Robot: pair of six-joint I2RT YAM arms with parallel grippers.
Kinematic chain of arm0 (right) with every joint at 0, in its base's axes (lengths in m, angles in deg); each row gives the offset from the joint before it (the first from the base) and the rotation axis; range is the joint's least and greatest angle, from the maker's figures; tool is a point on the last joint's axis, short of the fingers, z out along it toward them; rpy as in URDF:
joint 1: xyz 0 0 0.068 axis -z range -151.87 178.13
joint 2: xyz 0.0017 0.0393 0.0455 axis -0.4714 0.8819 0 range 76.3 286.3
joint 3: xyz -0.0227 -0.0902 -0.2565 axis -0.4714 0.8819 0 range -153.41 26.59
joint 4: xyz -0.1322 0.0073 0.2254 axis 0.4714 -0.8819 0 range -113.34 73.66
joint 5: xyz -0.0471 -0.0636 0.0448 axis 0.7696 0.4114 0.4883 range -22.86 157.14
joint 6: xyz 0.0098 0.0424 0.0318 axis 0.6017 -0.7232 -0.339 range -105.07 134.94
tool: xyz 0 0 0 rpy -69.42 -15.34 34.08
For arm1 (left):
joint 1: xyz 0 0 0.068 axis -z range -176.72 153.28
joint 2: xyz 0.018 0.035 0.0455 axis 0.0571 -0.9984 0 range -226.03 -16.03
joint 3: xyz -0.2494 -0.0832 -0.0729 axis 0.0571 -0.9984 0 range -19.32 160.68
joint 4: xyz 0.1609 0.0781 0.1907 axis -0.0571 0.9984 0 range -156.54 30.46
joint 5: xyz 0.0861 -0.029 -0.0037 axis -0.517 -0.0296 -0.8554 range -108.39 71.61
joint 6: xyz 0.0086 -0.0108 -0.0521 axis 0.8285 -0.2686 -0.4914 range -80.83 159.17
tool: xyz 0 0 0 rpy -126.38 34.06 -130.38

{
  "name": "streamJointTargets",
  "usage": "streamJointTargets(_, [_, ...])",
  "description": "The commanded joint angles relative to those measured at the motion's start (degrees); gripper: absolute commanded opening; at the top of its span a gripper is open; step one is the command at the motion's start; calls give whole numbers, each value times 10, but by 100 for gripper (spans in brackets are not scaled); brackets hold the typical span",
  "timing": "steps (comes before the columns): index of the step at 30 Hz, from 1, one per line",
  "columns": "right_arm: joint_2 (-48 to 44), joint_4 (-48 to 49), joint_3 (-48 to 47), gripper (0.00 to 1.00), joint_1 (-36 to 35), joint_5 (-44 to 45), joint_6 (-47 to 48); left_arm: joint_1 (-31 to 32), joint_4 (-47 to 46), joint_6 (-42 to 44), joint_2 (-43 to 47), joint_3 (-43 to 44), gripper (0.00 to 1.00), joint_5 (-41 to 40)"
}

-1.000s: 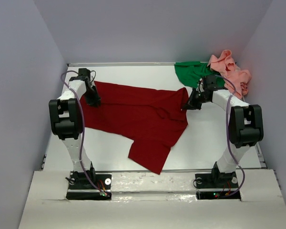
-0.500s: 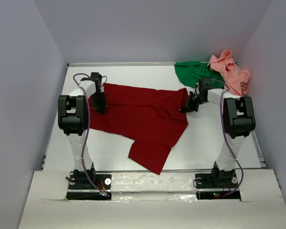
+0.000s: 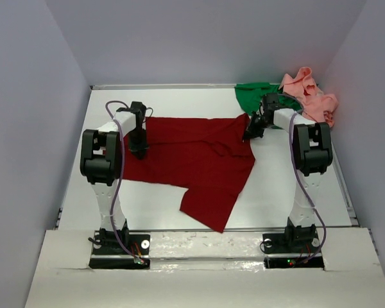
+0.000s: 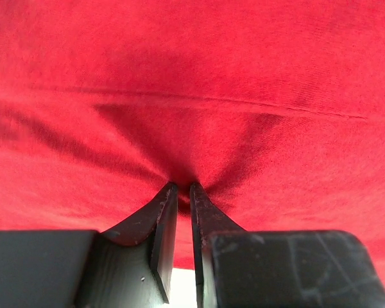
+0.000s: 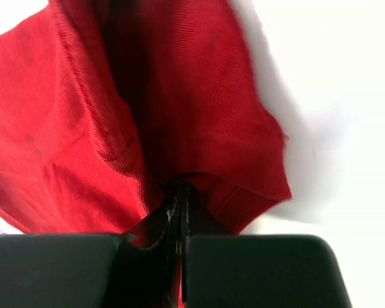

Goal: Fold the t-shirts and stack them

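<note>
A dark red t-shirt [image 3: 192,157] lies spread across the middle of the white table, one part trailing toward the near edge. My left gripper [image 3: 140,146] is shut on the cloth at its left side; the left wrist view shows the red fabric [image 4: 192,96] puckered into the narrow gap between the fingertips. My right gripper [image 3: 250,131] is shut on the shirt's upper right corner, where the red cloth [image 5: 199,115] bunches at the pinched tips. A bright green t-shirt [image 3: 253,96] and a salmon pink t-shirt [image 3: 311,96] lie crumpled at the back right.
The white table [image 3: 289,186] is boxed in by pale walls on three sides. The pile of green and pink cloth sits just behind my right arm [image 3: 308,144]. Both arm bases [image 3: 119,244] stand at the near edge.
The left gripper has moved to the right and the right gripper slightly back with the red shirt, dragging it across the table. The cloth between them now lies straighter along its far edge.
</note>
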Motion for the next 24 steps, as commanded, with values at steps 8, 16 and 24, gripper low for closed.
streamJointTargets(8, [101,-54,-163,0,-5,54,28,21,17,-35,109,-162,24,20])
streamJointTargets(16, [112,-85,-212,0,-5,66,43,23,1,-51,152,-189,24,-3])
streamJointTargets(24, [34,-87,-196,0,-5,85,56,23,7,-60,153,-92,25,-7])
